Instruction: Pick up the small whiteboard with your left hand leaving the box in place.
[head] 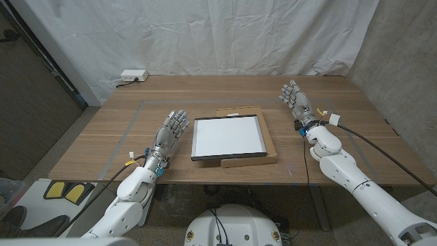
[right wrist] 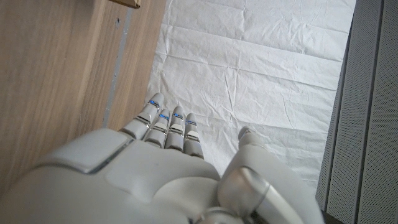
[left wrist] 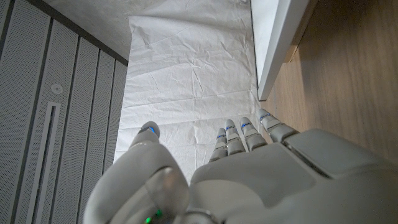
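Left hand (head: 171, 132) beside whiteboard (head: 227, 137) (fingers straight, empty) | right hand (head: 296, 100) likewise empty

We see the box (head: 272, 158) only as a cardboard rim around the whiteboard (head: 227, 137), which covers most of it — its inside is hidden. In the left wrist view the whiteboard (left wrist: 273, 37) is cut off by the picture's edge, and only a corner of the box (right wrist: 119, 2) enters the right wrist view. The white thing (head: 132, 76) at the table's far corner is a power strip.
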Tool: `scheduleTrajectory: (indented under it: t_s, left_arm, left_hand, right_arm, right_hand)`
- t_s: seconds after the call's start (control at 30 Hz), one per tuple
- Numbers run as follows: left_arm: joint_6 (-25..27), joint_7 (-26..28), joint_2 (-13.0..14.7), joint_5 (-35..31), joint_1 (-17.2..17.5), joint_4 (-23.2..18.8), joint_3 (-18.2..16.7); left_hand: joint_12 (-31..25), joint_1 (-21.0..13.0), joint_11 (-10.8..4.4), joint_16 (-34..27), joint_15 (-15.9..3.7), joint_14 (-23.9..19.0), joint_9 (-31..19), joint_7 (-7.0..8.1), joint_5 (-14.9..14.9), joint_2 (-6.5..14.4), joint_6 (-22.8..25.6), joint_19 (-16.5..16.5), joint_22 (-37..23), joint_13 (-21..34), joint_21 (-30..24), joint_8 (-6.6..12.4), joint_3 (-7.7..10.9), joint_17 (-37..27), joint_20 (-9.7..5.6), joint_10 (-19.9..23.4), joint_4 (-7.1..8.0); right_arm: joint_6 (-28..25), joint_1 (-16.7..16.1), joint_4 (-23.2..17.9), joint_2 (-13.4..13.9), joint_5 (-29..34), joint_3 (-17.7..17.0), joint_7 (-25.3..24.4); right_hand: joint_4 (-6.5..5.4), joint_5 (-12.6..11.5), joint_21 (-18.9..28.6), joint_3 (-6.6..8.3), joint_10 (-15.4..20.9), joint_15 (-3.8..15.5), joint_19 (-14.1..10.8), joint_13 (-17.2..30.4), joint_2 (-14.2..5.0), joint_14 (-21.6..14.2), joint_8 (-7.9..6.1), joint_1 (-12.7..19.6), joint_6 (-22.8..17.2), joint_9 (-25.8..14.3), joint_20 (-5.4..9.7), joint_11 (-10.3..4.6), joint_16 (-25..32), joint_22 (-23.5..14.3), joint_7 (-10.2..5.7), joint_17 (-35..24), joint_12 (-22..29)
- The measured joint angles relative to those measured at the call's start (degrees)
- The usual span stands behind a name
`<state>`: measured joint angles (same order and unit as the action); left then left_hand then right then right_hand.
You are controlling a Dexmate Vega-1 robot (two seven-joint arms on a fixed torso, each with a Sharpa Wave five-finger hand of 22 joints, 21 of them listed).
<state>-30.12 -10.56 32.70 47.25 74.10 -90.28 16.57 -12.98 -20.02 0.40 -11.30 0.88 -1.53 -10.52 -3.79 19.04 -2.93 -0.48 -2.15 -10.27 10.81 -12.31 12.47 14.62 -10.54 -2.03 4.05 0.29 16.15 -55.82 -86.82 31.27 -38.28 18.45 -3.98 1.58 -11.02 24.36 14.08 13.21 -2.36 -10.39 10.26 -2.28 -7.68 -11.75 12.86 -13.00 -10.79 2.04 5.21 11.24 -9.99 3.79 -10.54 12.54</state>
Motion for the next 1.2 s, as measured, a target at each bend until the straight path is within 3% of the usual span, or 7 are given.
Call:
scheduleTrajectory:
  t_s: [0.87,1.2]
  left_arm:
    - [-2.4,-6.7,-3.7,7.2,2.8,1.3,-1.2]
    - [-4.3,-0.5,-3.1,1.3,5.6,-1.2,-2.2]
  left_hand:
    - [0.5,-0.2,0.26,0.0,0.56,-0.6,0.0,0.01,-0.9,0.2,0.0,-0.2,0.0,0.0,0.0,-0.46,0.01,0.0,0.22,-0.2,0.01]
    - [0.5,-1.6,-0.1,0.0,0.13,-1.0,0.0,0.42,-0.9,0.5,0.4,-0.6,0.0,0.0,0.0,-0.46,0.08,0.0,-0.02,0.7,-0.55]
  right_arm:
    - [-1.2,0.5,-0.3,0.2,0.2,0.4,-0.3]
    - [-1.4,0.5,-0.7,0.3,0.3,0.5,-0.5]
  right_hand:
    - [0.15,0.0,-0.4,-0.15,0.2,-0.32,-0.3,0.0,0.0,-0.3,0.3,0.0,0.0,0.0,-0.09,0.21,0.0,0.0,0.0,0.0,0.0]
    - [0.15,0.0,-0.6,-0.15,0.2,-0.31,-0.3,0.0,0.0,-0.3,0.38,0.0,0.0,0.0,-0.1,0.21,0.0,0.0,0.0,0.0,0.0]
